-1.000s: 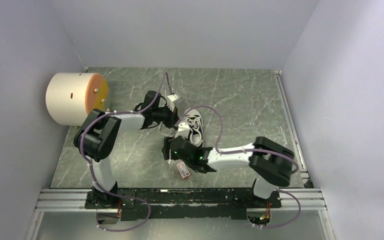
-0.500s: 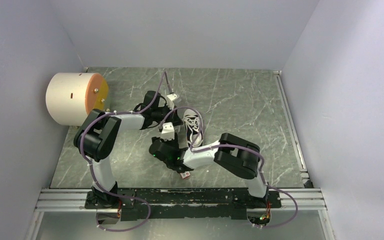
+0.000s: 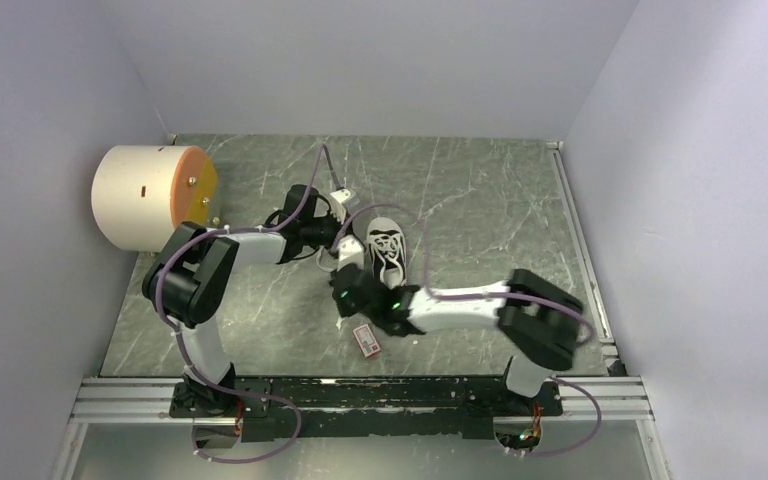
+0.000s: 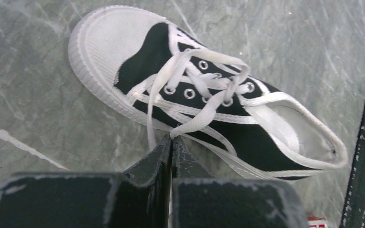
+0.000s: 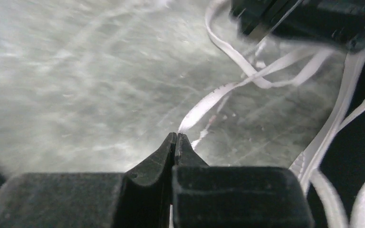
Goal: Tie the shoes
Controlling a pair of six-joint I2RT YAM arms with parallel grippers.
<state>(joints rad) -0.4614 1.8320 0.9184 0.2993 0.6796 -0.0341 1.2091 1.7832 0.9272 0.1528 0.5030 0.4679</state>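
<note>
Right claw (image 5: 176,137) swung back, snapped onto lace (image 5: 209,102); sneaker (image 3: 388,250) just beside.

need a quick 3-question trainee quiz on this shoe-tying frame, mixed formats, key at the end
1. True or false: the left tool is shut on a lace.
2. The right tool pinches: A) the sole B) a lace C) nothing.
3. Fill in: the number of sneakers on the table is ___.
Key: 1 true; 2 B; 3 one.
</note>
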